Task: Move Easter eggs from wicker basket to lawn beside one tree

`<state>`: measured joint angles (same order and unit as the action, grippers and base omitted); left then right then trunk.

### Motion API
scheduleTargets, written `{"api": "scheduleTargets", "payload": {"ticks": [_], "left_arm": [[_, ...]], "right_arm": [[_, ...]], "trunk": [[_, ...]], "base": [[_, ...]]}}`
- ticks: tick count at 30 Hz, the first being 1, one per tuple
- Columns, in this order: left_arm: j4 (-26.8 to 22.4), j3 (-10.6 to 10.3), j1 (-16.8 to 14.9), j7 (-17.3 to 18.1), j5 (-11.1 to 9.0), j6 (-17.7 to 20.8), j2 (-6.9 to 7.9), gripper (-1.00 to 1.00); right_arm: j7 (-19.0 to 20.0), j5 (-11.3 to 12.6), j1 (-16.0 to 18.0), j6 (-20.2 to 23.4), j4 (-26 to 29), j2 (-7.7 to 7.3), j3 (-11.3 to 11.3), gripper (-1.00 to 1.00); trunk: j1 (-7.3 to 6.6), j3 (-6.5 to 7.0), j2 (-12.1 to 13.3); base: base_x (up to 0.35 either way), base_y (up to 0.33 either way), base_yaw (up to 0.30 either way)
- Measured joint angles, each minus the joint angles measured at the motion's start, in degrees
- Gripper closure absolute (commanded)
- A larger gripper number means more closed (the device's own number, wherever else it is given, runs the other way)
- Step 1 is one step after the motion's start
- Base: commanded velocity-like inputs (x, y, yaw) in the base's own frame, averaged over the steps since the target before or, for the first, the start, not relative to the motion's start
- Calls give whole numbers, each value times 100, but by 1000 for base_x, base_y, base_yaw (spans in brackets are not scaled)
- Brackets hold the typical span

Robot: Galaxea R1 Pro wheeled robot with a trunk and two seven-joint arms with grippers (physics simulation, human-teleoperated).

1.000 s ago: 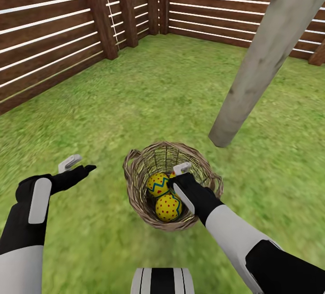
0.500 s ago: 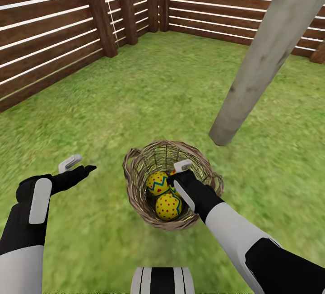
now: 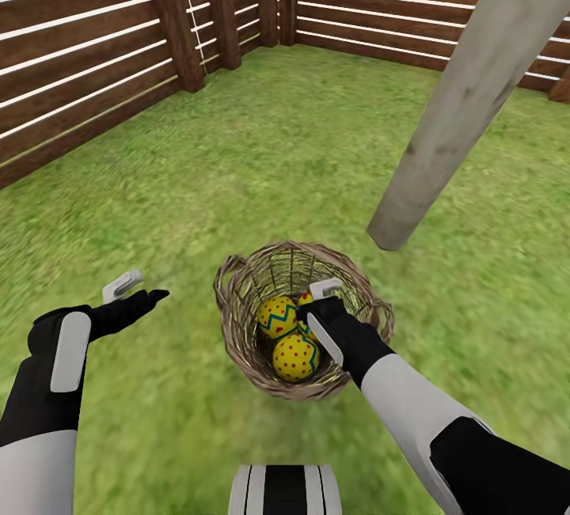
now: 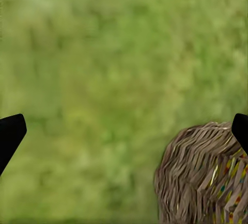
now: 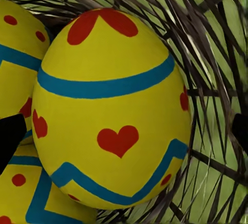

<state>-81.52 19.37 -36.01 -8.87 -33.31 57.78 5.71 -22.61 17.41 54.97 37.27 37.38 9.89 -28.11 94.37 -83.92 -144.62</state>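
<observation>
The first step is in hand: the right gripper (image 3: pixel 315 311) has its black fingers down inside the round woven brown-tan wicker basket (image 3: pixel 237 337), which stands on the mottled green lawn (image 3: pixel 261 167) just in front of the robot. All three bright yellow Easter eggs (image 3: pixel 294 357) with blue zigzag bands and red marks lie in the basket, packed against one another; none is lifted. In the right wrist view one egg (image 5: pixel 111 110) sits squarely between the two dark fingertips (image 5: pixel 10 136), which are spread wide to either side of it and, as far as I can judge, not yet pressing it. The left gripper (image 3: pixel 134 289) hangs over bare grass beside the basket, its fingers spread and holding nothing. The next move probably calls for pinching that middle egg without shoving its neighbours, then lifting clear of the rim. Beyond the basket, near it, rises the pale grey-beige tree trunk (image 3: pixel 451 111), a handy one to set the eggs beside; behind it stands the reddish-brown slatted wooden fence (image 3: pixel 95 64).
</observation>
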Motion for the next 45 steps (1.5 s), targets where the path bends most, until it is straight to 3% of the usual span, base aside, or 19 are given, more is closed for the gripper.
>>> {"api": "scheduleTargets", "payload": {"ticks": [7,26,38,45], "left_arm": [[-7,2,-1,0,2,0,-1,-100],[-16,3,-1,0,-7,0,-1,-100],[-16,3,-1,0,-4,0,-1,-100],[-19,5,0,0,-8,0,0,-100]], "right_arm": [[-24,9,0,-5,4,10,-9,-100],[5,29,0,-3,12,10,-17,-100],[12,21,0,-3,13,10,-31,-100],[9,-114,3,45,79,10,-31,-100]], "trunk": [[16,-132,-8],[21,-177,-11],[39,-332,-20],[52,-464,-29]], "base": [[0,0,0],[0,0,0],[0,0,0],[0,0,0]]}}
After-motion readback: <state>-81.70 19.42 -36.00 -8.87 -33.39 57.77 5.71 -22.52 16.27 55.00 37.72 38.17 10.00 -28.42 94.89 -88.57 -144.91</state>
